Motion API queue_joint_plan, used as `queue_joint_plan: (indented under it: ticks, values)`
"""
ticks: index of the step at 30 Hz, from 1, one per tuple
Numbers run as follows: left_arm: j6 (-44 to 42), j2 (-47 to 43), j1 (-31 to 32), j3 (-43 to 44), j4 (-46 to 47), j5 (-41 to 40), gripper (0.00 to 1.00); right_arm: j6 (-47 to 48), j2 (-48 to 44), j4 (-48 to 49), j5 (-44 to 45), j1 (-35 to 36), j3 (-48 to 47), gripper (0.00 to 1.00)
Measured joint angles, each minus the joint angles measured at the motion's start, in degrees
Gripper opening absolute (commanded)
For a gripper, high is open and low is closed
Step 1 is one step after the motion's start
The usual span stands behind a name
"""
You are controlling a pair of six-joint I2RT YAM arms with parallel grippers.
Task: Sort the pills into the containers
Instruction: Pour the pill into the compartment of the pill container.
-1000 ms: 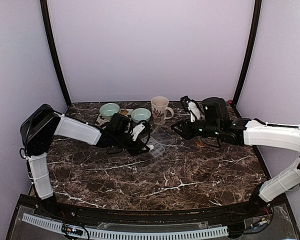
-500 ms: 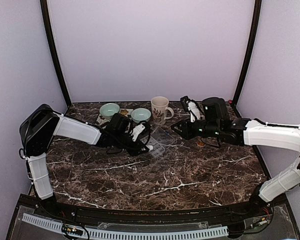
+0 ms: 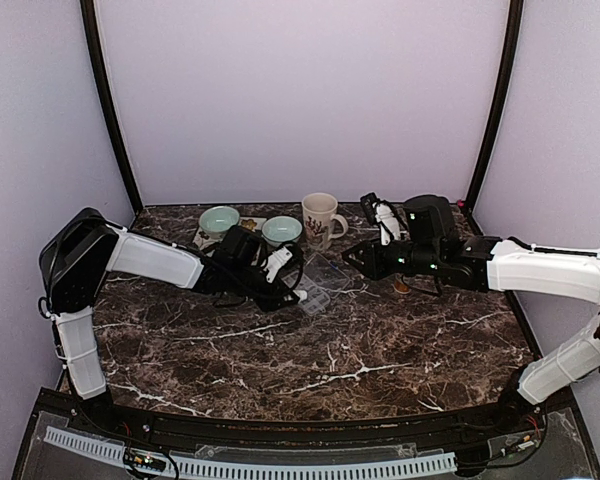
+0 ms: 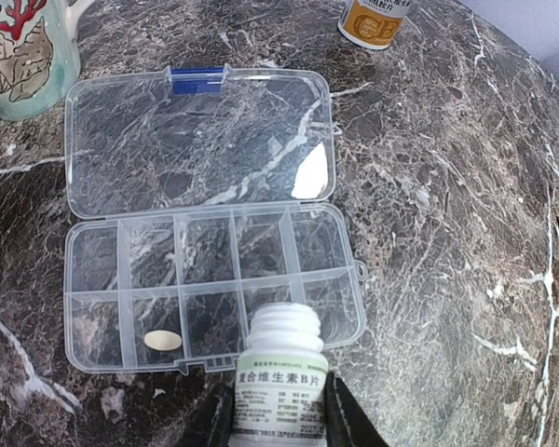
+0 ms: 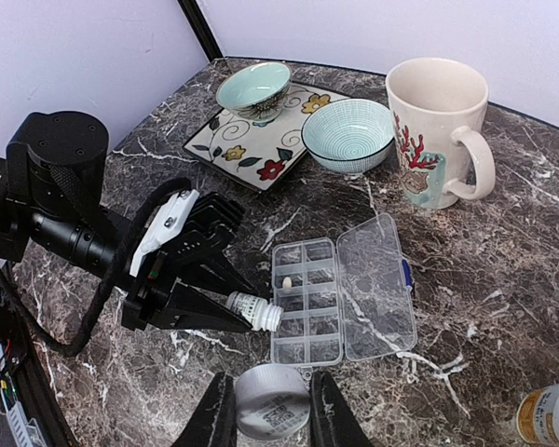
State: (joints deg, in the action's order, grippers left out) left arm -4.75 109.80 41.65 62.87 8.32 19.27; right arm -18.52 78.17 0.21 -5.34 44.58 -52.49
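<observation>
The clear organiser box [image 4: 205, 279] lies open on the marble, its lid [image 4: 200, 140] folded back. One pale oval pill [image 4: 163, 340] lies in a near-row compartment. My left gripper [image 4: 278, 424] is shut on an open white pill bottle [image 4: 281, 377], tilted with its mouth over the box's near edge. In the right wrist view the bottle [image 5: 254, 310] points at the box [image 5: 306, 300] from the left. My right gripper [image 5: 268, 414] is shut on the bottle's round white cap [image 5: 272, 402], held above the table just short of the box's end. From above, the box [image 3: 322, 285] sits between both grippers.
A cream mug with a coral print [image 5: 433, 130] stands behind the box. Two pale green bowls [image 5: 254, 86] [image 5: 347, 135] sit at a floral plate [image 5: 228, 140] at the back left. An amber bottle [image 5: 550, 414] stands to the right of the box.
The left gripper has stayed still with the bottle over the box. The right arm has not moved.
</observation>
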Motion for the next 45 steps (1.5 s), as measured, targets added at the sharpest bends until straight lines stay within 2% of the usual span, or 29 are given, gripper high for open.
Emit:
queue_joint_plan:
  ticks: [45]
  values:
    - [-2.6, 0.0, 0.6, 3.0, -5.5, -2.0, 0.00, 0.0, 0.4, -0.2, -0.5, 0.0, 0.0, 0.00]
